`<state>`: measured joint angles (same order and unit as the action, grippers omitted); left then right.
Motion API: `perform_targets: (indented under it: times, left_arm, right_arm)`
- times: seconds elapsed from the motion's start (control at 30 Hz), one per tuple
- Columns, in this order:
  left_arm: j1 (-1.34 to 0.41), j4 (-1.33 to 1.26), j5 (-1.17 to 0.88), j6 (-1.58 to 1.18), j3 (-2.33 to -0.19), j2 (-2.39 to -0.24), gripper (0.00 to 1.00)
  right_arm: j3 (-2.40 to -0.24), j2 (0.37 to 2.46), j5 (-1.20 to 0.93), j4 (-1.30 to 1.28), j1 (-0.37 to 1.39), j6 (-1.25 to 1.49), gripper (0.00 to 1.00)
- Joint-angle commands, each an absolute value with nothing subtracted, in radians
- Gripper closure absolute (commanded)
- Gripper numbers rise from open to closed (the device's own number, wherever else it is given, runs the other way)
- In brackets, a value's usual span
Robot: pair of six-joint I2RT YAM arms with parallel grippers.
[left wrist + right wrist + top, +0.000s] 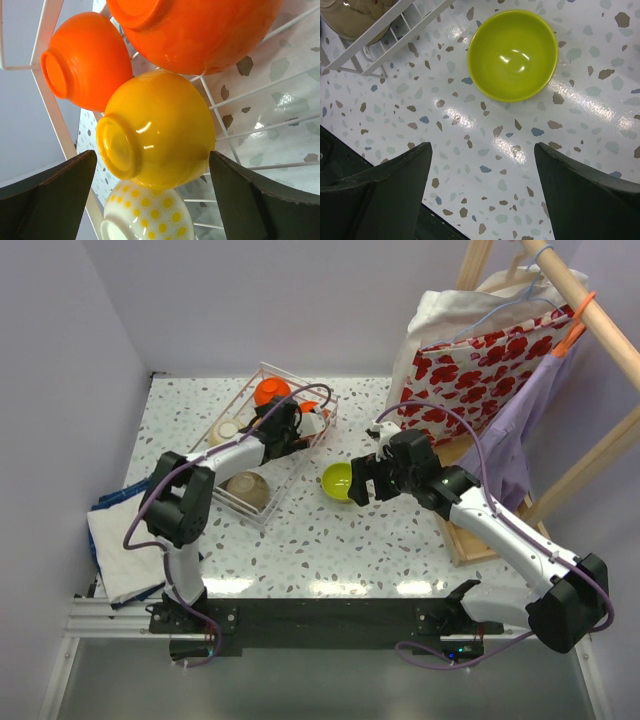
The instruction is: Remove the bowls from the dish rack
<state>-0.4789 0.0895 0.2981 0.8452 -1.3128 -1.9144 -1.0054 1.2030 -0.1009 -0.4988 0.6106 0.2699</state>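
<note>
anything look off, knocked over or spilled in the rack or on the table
Nothing looks spilled or damaged. The dish rack sits skewed to the table edges. In it, the yellow-orange bowl and an orange-red bowl lie tipped on their sides, as racked bowls normally would. The lime green bowl stands upright on the table, outside the rack.

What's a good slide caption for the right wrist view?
Open right gripper over the table; green bowl upright, outside the rack.
</note>
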Motion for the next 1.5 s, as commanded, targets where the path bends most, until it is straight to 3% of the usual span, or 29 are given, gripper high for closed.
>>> perform_targets:
  times: [0.0,1.23,1.47]
  left_arm:
    - [-0.474,0.156,0.23,0.936,-1.301,-1.873,0.0]
    - [-0.477,0.017,0.334,0.749,-1.229,-1.944,0.0]
    - [-0.494,-0.067,0.38,0.765,-1.21,-1.934,0.12]
  right_arm:
    - [-1.0,1.17,-0.123,-0.466,0.614,0.281,0.12]
    - [-1.006,1.184,-0.141,-0.453,0.614,0.296,0.12]
    - [-1.0,1.186,-0.146,-0.442,0.614,0.304,0.12]
